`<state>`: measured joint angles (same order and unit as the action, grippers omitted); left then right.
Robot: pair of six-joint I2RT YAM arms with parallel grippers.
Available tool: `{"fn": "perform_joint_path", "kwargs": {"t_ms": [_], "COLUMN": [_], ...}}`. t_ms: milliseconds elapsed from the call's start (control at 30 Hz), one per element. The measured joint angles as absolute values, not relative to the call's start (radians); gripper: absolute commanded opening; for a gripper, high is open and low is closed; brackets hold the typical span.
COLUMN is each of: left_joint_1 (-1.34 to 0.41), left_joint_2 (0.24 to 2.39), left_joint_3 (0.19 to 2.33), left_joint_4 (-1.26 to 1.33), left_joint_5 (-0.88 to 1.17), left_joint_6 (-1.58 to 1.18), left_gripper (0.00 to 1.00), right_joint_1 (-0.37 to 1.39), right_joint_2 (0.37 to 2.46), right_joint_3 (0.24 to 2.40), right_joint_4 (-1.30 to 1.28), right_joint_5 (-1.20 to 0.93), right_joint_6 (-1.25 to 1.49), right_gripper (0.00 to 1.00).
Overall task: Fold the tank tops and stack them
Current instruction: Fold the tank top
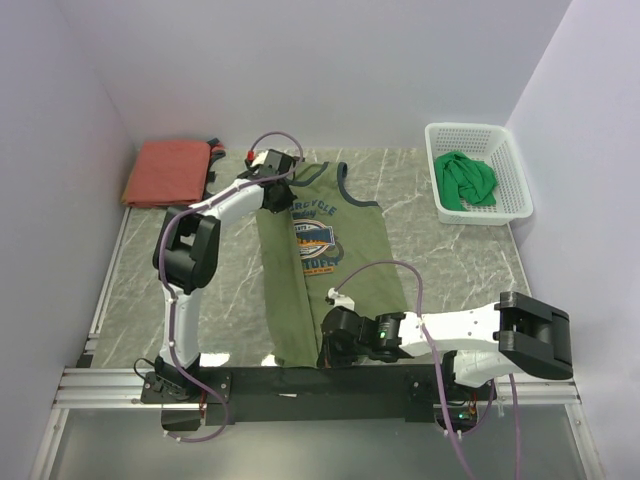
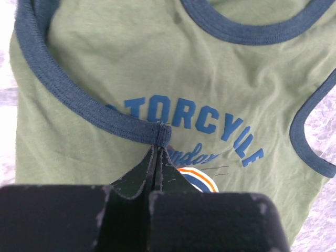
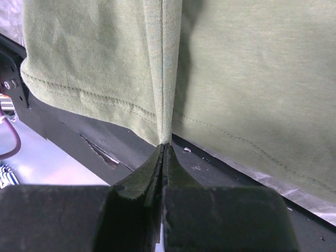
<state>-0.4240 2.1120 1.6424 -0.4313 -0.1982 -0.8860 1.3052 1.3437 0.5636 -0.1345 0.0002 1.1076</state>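
Progress looks about one in three: rust-red tank top (image 1: pixel 165 172) lies folded far left, and the bright green tank top (image 1: pixel 468 182) sits crumpled in the basket (image 1: pixel 516 165) far right. Olive tank top (image 1: pixel 340 240) lies mid-counter (image 1: pixel 440 260), its left side doubled over. The left fingers (image 2: pixel 135 177) pinch its navy armhole trim and the right fingers (image 3: pixel 143 177) pinch its near hem.

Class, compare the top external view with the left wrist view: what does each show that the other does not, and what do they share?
Only the top external view shows the folded rust-red top at the far left, the white basket holding the bright green top, and the right pincer at the near hem. Only the left wrist view shows how the left pincer is shut on the navy trim of an armhole, close enough to see the stitching. Both show the olive tank top.
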Motion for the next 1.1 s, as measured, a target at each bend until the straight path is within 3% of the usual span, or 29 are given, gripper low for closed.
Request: {"fn": "perform_joint_path", "kwargs": {"t_ms": [200, 233, 300, 333, 400, 500, 700, 900, 1100], "left_joint_1": [-0.436, -0.436, -0.436, -0.436, -0.436, -0.435, -0.421, -0.321, -0.227], "left_joint_2": [2.151, 2.156, 2.165, 2.167, 2.167, 2.166, 2.095, 1.943, 1.979], "left_joint_3": [1.655, 1.655, 1.655, 1.655, 1.655, 1.655, 1.654, 1.607, 1.580], "left_joint_4": [-0.423, -0.421, -0.415, -0.411, -0.405, -0.389, -0.397, -0.401, -0.401], "left_joint_5": [-0.189, -0.186, -0.178, -0.175, -0.169, -0.161, -0.160, -0.152, -0.126], "left_joint_6": [-0.886, -0.885, -0.883, -0.881, -0.877, -0.876, -0.873, -0.876, -0.854], "left_gripper": [0.06, 0.14, 0.27, 0.41, 0.56, 0.62, 0.61, 0.53, 0.41], "right_joint_1": [1.304, 1.304, 1.304, 1.304, 1.307, 1.328, 1.433, 1.523, 1.550], "right_joint_2": [1.328, 1.319, 1.298, 1.288, 1.262, 1.230, 1.297, 1.584, 1.831], "right_joint_3": [0.556, 0.553, 0.548, 0.548, 0.548, 0.558, 0.781, 1.134, 1.349], "right_joint_4": [-0.135, -0.139, -0.152, -0.159, -0.183, -0.242, -0.446, -0.506, -0.614], "right_joint_5": [0.022, 0.027, 0.042, 0.049, 0.075, 0.122, 0.277, 0.357, 0.398], "right_joint_6": [1.116, 1.119, 1.127, 1.132, 1.140, 1.150, 1.137, 1.078, 1.031], "right_gripper": [0.06, 0.08, 0.21, 0.32, 0.42, 0.48, 0.46, 0.47, 0.47]}}
